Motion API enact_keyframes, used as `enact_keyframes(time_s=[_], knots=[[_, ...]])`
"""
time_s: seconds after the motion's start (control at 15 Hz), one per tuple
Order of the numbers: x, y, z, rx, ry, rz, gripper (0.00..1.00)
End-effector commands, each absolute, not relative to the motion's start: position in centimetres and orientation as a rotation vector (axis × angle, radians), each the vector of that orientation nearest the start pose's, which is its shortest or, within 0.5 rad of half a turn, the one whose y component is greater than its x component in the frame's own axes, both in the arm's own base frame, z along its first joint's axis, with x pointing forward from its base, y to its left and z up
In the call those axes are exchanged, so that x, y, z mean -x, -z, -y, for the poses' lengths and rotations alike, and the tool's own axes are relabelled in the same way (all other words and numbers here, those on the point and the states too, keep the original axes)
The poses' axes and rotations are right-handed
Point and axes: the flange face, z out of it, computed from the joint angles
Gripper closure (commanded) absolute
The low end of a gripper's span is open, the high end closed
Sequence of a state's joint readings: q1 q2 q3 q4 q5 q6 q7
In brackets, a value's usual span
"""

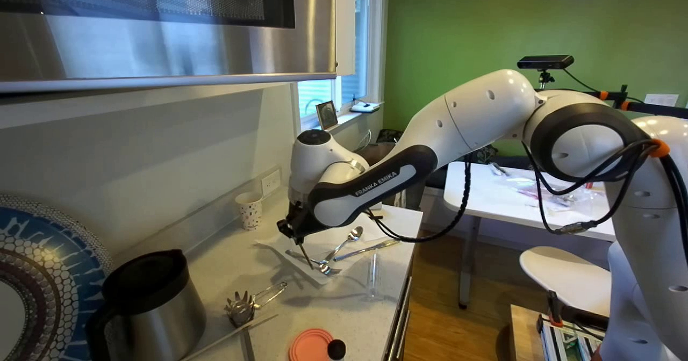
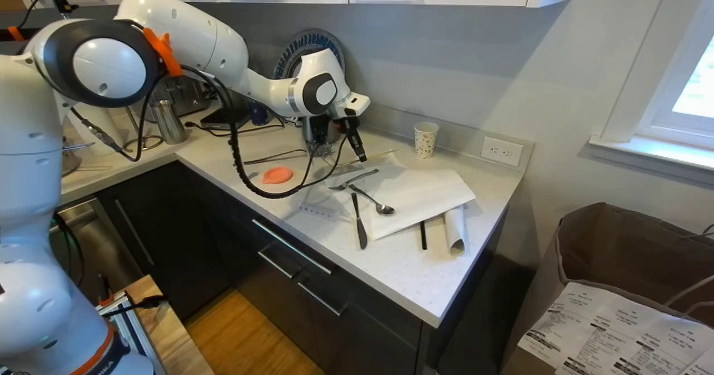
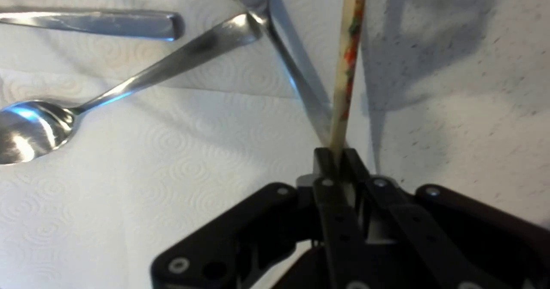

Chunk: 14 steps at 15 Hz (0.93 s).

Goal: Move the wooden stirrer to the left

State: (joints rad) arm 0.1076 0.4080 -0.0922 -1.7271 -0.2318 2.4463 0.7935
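Observation:
The wooden stirrer (image 3: 349,61) is a thin pale stick with red and green marks in the wrist view. My gripper (image 3: 337,155) is shut on it near one end, and the stick extends away from the fingertips. In an exterior view the stirrer (image 1: 306,256) hangs tilted downward from my gripper (image 1: 299,239), its lower tip near the fork (image 1: 329,268). I cannot tell whether the tip touches anything. My gripper (image 2: 362,159) is above the counter at the edge of the paper towel (image 2: 424,188) in an exterior view. The end inside the fingers is hidden.
A spoon (image 1: 353,234) and a knife (image 1: 368,249) lie by the fork. A paper cup (image 1: 249,211) stands by the wall. A steel jug (image 1: 166,310), a metal server (image 1: 240,308), another thin pale stick (image 1: 228,337) and a pink lid (image 1: 312,345) are on the counter.

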Motion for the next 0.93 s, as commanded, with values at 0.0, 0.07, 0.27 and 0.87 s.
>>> enact_keyframes(time_s=[0.0, 0.07, 0.27, 0.87], knots=[[-67.9, -37.0, -2.1, 3.023, 0.531, -0.683, 0.98], [-68.0, -36.6, -2.0, 3.039, 0.506, -0.633, 0.98], [-68.0, -35.9, -1.5, 3.048, 0.438, -0.525, 0.98], [-67.6, -34.8, 0.7, 3.072, 0.335, -0.428, 0.52]])
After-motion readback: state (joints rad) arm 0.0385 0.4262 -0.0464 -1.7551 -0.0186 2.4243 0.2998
